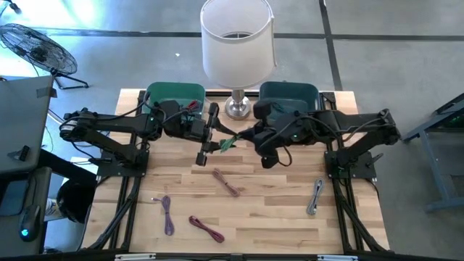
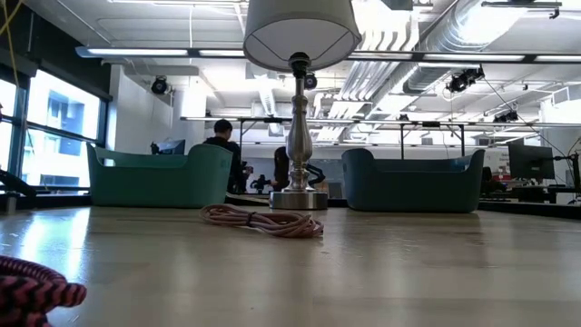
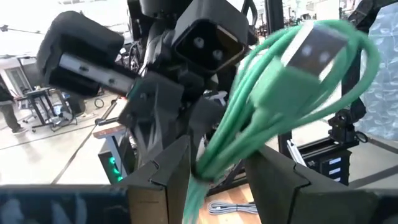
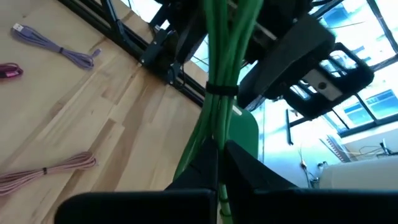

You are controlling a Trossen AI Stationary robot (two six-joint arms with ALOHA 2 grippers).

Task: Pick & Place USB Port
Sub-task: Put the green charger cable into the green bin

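A bundled green USB cable (image 1: 228,143) hangs in the air above the middle of the table, between my two grippers. Its silver plug (image 3: 317,50) sticks out of the loops. My left gripper (image 1: 212,142) comes at it from the table's left and my right gripper (image 1: 246,138) from the right; only the right one is shut on the cable. In the left wrist view the bundle (image 3: 261,106) rises from between my fingers, with the right arm's gripper behind it. The low view shows neither gripper. My left gripper has the bundle's gathered strands (image 3: 214,163) between its two parted fingers, which reach in about level from the table's left; the strands fill part of the gap. The loops and plug stand beyond the fingertips, clear of the table. My right gripper pinches a narrow run of strands (image 4: 216,134) just short of the black tie (image 4: 221,88). Its fingers (image 4: 249,163) slant down from the table's right. The strands run on beyond the fingers, lifted clear of the wood.
On the table lie a pink cable (image 1: 226,183), a purple one (image 1: 167,214), a dark red one (image 1: 206,228) and a grey one (image 1: 315,197). A lamp (image 1: 238,109) stands at the far edge between a green bin (image 1: 174,94) and a teal bin (image 1: 288,93).
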